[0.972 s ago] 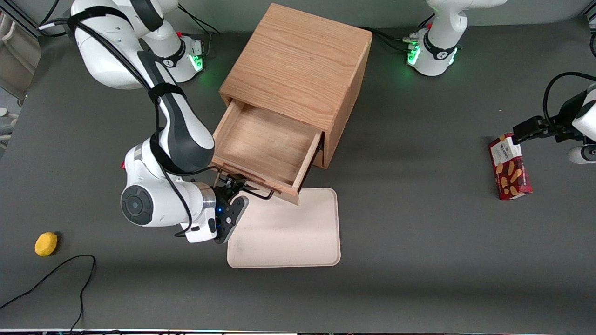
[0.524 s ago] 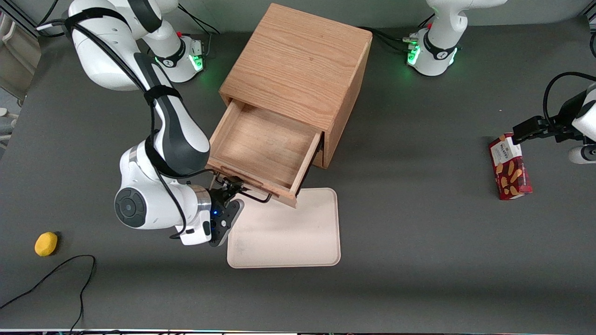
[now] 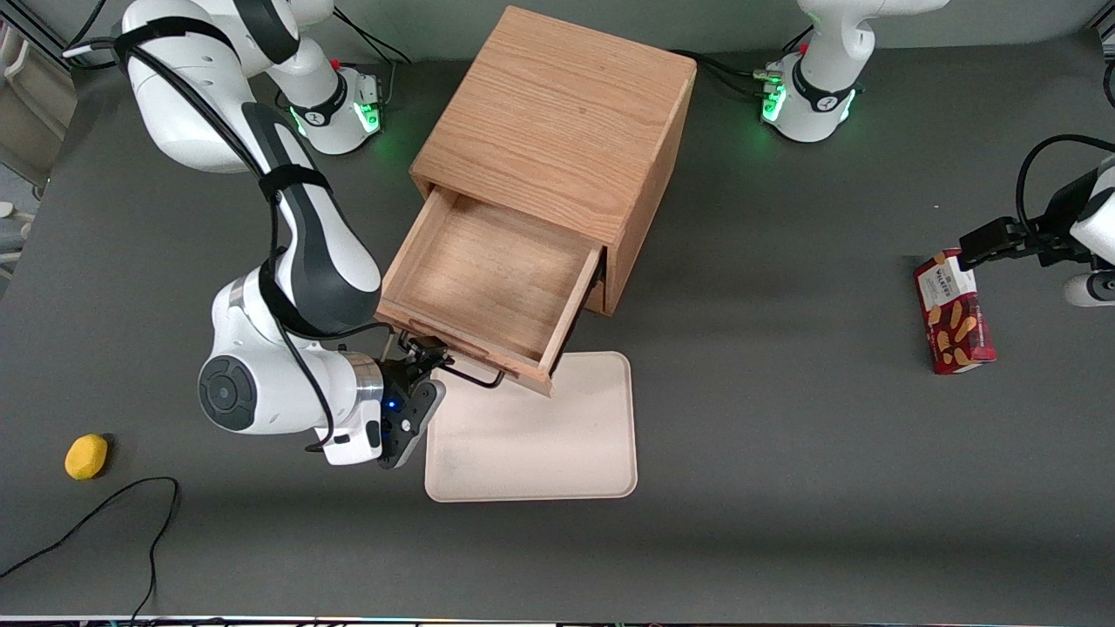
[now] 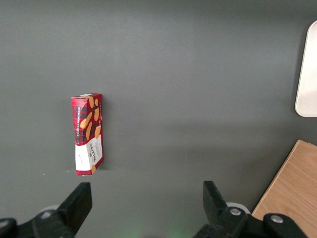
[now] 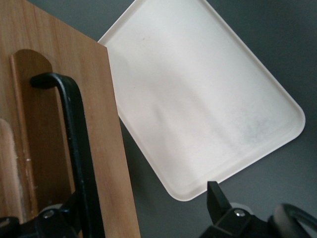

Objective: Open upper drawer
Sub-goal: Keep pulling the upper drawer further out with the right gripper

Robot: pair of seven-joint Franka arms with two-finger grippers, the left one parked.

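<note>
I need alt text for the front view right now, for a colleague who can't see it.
The upper drawer of the oak cabinet stands pulled out and empty, with the gripper at its black bar handle, above a beige tray. A yellow object lies toward the working arm's end.

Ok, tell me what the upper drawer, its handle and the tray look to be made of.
Upper drawer: light oak-like wood, visible grain, matte.
Handle: black, smooth bar, probably painted metal; the gripper sits at its end, in front of the drawer.
Tray: cream, smooth with rounded corners and a raised rim, likely plastic; faint scuffs show.
</note>
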